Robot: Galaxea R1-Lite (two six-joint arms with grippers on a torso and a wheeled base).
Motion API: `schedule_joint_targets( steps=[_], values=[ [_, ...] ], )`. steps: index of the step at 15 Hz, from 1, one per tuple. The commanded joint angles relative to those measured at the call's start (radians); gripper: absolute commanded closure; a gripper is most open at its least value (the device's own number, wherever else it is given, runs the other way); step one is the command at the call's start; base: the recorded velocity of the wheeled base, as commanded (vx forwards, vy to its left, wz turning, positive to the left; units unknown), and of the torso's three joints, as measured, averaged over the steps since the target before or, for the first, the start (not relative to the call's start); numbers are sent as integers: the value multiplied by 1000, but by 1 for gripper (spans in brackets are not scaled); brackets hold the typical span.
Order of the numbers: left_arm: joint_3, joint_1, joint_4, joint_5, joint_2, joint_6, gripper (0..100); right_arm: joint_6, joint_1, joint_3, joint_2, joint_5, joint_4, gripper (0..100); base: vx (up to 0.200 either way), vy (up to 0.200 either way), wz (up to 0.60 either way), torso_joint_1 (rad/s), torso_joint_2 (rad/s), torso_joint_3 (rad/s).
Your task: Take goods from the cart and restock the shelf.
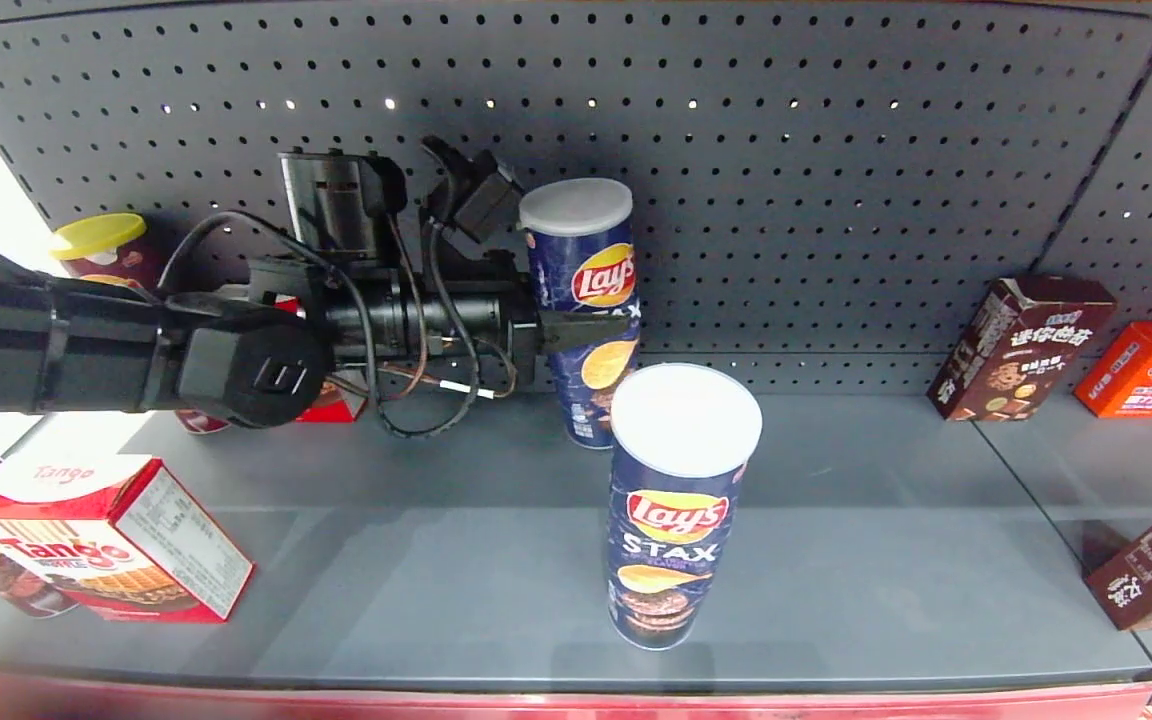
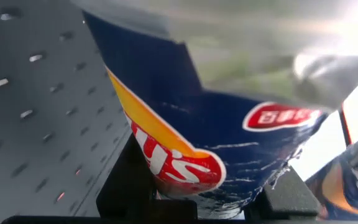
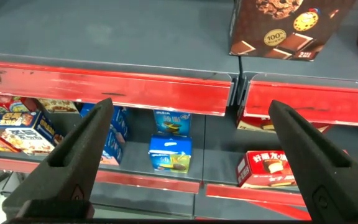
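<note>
Placing step: left pincer (image 1: 586, 325) is clenched round the rear chips can (image 1: 598, 275), which stands upright at the back of the shelf (image 1: 886, 520), close to the pegboard (image 1: 786, 200) and behind a second can (image 1: 676, 510) (base looks settled, hard to be sure). Next move likely calls for letting go, then backing straight out without clipping either can. Right pincer (image 3: 190, 106) hangs released, facing lower shelves.
</note>
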Motion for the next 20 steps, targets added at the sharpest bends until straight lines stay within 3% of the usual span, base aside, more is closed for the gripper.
schedule_joint_targets(
  steps=[1, 9, 14, 20],
  values=[
    [-42, -11, 2, -1, 52, 7, 100, -1, 0, 0, 3, 0, 0, 0, 0, 0, 0, 0, 0, 0],
    [-86, -5, 6, -1, 118, 62, 100, -1, 0, 0, 3, 0, 0, 0, 0, 0, 0, 0, 0, 0],
    [-98, 1, 5, 0, 144, 65, 100, -1, 0, 0, 3, 0, 0, 0, 0, 0, 0, 0, 0, 0],
    [-101, 3, 5, 3, 172, 103, 100, -1, 0, 1, 3, 0, 0, 0, 0, 0, 0, 0, 0, 0]
  ],
)
